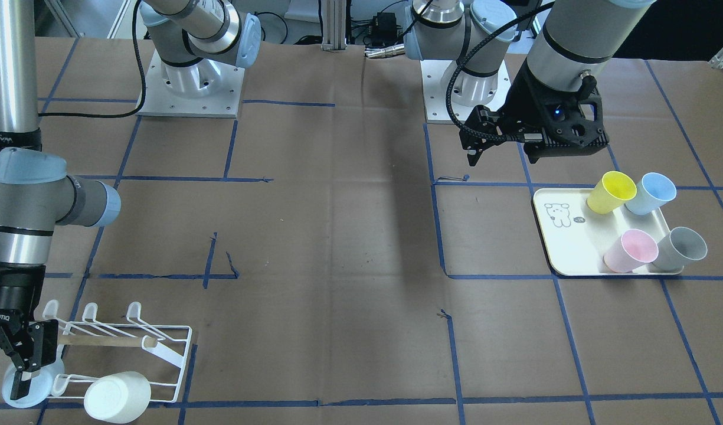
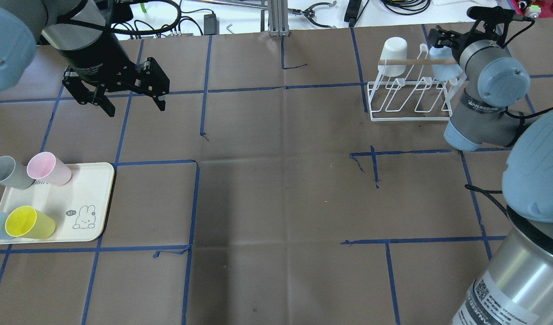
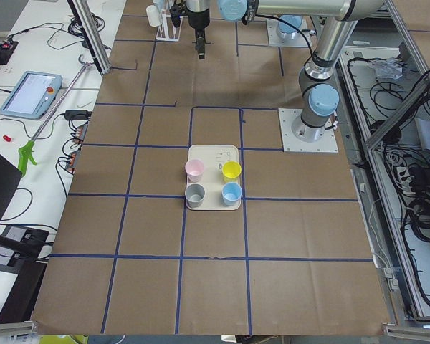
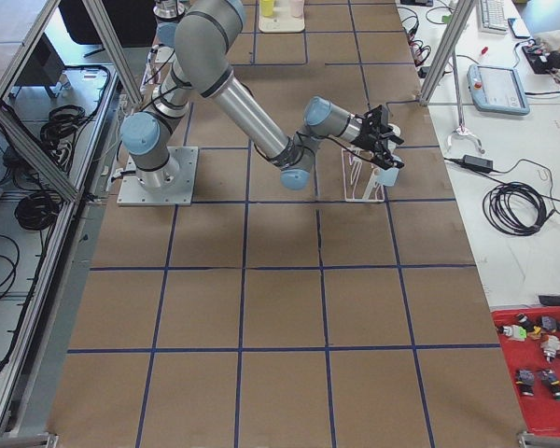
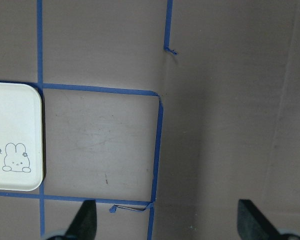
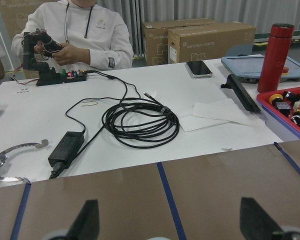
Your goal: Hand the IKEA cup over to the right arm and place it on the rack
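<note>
— since the right claw point(image 6: 170, 220) is at the rack point(image 2: 409, 97), which way does the blue cup point(image 2: 444, 70) lie from it?
— mostly past its fingertips and a little below them, on an end prong beside the wooden bar point(image 2: 411, 62). a white cup point(image 2: 392, 56) hangs further along the same row.
— is the claw pinching it?
— no, its fingers are spread wide with the cup's end between them. i can't tell whether one finger touches the cup's side.
— and how does the cup lie?
— it seems mouth-down, and its long axis leans roughly along the claw's own reach, away from the robot. i'd judge this cup is as good as placed. what's left is to back the claw out along its own line and upward, since a sideways drift could knock the cup off its prong.
— and the left claw point(image 2: 136, 109)?
— it is also spread, but empty, and hangs over the bare desk point(image 2: 276, 180). the tray point(image 2: 95, 194) with four more upright cups lies below it, further back toward the robot and out to its left. that makes it the nearer arm for fetching one.
</note>
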You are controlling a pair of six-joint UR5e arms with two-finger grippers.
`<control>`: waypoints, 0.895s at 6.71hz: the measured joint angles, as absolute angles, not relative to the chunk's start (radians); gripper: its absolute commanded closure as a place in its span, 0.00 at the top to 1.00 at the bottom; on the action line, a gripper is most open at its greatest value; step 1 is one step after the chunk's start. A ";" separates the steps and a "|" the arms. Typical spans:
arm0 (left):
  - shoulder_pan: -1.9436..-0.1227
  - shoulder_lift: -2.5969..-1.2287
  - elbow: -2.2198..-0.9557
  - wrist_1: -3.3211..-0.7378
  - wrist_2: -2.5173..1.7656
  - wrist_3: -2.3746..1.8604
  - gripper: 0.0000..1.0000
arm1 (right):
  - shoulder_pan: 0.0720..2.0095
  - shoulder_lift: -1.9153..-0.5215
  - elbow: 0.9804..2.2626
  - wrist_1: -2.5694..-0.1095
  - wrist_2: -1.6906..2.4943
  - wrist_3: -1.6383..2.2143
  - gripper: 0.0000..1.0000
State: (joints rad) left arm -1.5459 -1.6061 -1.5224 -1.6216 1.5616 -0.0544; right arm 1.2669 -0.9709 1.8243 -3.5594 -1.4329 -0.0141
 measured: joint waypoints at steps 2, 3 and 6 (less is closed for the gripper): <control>-1.549 -1.607 -1.523 -1.623 1.562 -0.057 0.99 | 1.269 -0.997 1.818 -3.548 -1.437 -0.016 1.00; -1.551 -1.607 -1.526 -1.623 1.562 -0.058 0.99 | 1.272 -1.034 1.817 -3.504 -1.440 -0.018 1.00; -1.552 -1.592 -1.550 -1.604 1.562 -0.057 0.99 | 1.308 -1.209 1.815 -3.145 -1.443 -0.014 1.00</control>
